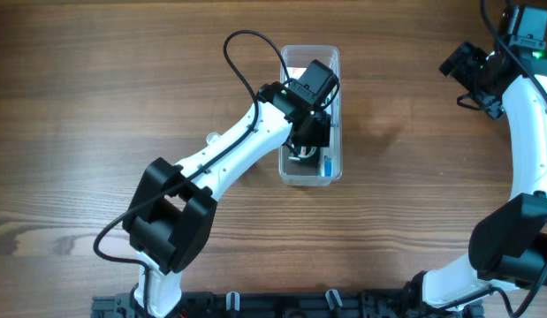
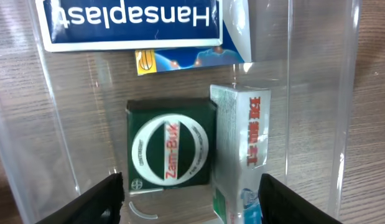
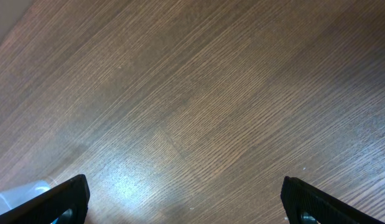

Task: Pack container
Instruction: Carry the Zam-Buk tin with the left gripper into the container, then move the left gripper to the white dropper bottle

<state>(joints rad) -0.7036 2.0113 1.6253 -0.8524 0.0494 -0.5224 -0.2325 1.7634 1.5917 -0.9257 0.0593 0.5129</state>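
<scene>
The clear plastic container (image 1: 333, 62) stands upright on the wooden table, centre back. My left gripper (image 1: 310, 132) is inside it, open and empty; its fingers (image 2: 191, 202) straddle a green Zam-Buk box (image 2: 170, 151) and a white-green upright box (image 2: 249, 140) on the tub floor. A blue Hansaplast box (image 2: 130, 22) and a small blue-yellow box (image 2: 180, 60) lie further in. My right gripper (image 1: 472, 75) is open and empty, raised at the far right over bare table (image 3: 192, 112).
The container's clear walls (image 2: 316, 93) close in on both sides of my left fingers. A pale edge of the container shows at the lower left of the right wrist view (image 3: 21, 193). A black rail runs along the table's front edge (image 1: 282, 305).
</scene>
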